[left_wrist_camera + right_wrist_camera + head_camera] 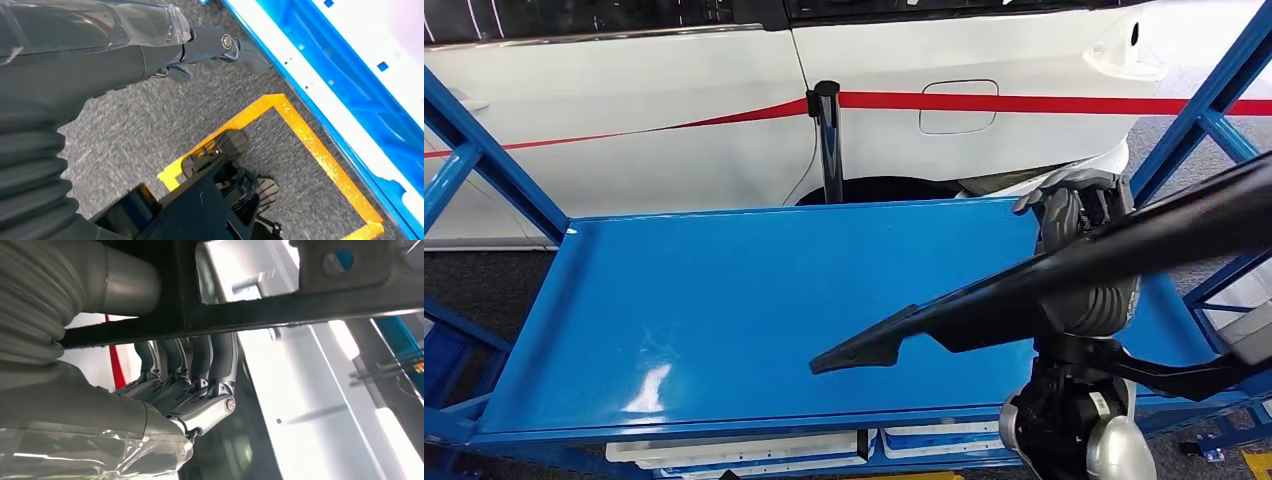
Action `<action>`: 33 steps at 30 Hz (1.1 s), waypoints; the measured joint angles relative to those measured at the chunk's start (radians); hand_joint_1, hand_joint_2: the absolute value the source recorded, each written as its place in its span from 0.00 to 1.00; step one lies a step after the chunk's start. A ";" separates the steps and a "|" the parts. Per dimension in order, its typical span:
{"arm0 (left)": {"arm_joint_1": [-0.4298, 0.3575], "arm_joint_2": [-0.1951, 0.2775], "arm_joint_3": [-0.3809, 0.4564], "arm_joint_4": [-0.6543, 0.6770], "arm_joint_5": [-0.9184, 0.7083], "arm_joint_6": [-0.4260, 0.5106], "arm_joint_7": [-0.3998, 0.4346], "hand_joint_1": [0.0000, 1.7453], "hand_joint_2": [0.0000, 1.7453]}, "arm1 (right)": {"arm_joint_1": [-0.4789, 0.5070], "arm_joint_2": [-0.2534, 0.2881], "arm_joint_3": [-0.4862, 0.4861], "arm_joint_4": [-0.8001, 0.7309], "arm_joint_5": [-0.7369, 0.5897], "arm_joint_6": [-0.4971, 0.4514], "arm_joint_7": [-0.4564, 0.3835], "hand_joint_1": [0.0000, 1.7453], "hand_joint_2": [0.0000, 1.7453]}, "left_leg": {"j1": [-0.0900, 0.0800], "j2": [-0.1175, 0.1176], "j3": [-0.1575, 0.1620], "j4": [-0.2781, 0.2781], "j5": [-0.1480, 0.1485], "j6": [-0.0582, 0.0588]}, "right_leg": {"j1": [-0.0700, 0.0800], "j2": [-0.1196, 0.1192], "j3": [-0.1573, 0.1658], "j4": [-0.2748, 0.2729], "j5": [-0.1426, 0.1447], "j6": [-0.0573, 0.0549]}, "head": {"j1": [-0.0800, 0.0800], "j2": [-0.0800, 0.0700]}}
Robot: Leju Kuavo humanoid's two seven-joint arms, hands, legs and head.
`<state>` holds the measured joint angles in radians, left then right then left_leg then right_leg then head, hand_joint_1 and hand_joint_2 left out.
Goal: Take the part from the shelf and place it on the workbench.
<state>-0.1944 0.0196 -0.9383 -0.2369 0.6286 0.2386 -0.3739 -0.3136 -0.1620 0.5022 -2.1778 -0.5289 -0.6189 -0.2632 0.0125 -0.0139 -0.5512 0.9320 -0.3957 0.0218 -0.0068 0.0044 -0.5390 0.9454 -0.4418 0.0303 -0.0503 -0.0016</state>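
The part, a long black piece, is lying slantwise above the blue shelf, its long axis running from the upper right down to a pointed tip at lower left over the shelf's front half. The right hand is holding it from beneath, wrist raised, its fingers curling up around the black bar. The left hand is hanging beside the shelf over grey carpet, fingers loosely bent, holding nothing.

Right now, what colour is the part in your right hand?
Black, a long angular part held in the right hand; the head view shows it best.
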 joint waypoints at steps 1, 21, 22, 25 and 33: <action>0.002 0.000 0.003 0.000 0.003 -0.004 0.000 0.00 1.00 | 0.006 0.000 -0.004 -0.005 -0.035 0.013 -0.013 1.00 1.00 | 0.000 0.000 0.000 0.000 0.000 0.000 | 0.000 0.000 0.000 0.000 0.000 0.000 | 0.000 0.000; 0.014 0.000 0.050 0.000 0.021 0.009 -0.009 0.00 1.00 | 0.070 0.000 -0.073 -0.054 -0.356 0.104 -0.103 1.00 1.00 | 0.000 0.000 0.000 0.000 0.000 0.000 | 0.000 0.000 0.000 0.000 0.000 0.000 | 0.000 0.000; 0.015 0.000 0.052 0.000 0.021 0.009 -0.008 0.00 1.00 | 0.074 0.000 -0.075 -0.054 -0.375 0.115 -0.107 1.00 1.00 | 0.000 0.000 0.000 0.000 0.000 0.000 | 0.000 0.000 0.000 0.000 0.000 0.000 | 0.000 0.000; 0.018 0.000 0.055 0.000 0.021 0.009 -0.006 0.00 1.00 | 0.085 0.000 -0.082 -0.054 -0.415 0.143 -0.118 1.00 1.00 | 0.000 0.000 0.000 0.000 0.000 0.000 | 0.000 0.000 0.000 0.000 0.000 0.000 | 0.000 0.000; 0.021 0.000 0.056 0.000 0.021 0.009 -0.006 0.00 1.00 | 0.096 0.000 -0.090 -0.054 -0.429 0.153 -0.123 1.00 1.00 | 0.000 0.000 0.000 0.000 0.000 0.000 | 0.000 0.000 0.000 0.000 0.000 0.000 | 0.000 0.000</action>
<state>-0.1735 0.0198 -0.8824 -0.2369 0.6497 0.2475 -0.3796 -0.2174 -0.1621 0.4123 -2.2316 -0.9575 -0.4656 -0.3859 0.0124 -0.0140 -0.5514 0.9321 -0.3957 0.0218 -0.0068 0.0043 -0.5390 0.9454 -0.4418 0.0304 -0.0504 -0.0016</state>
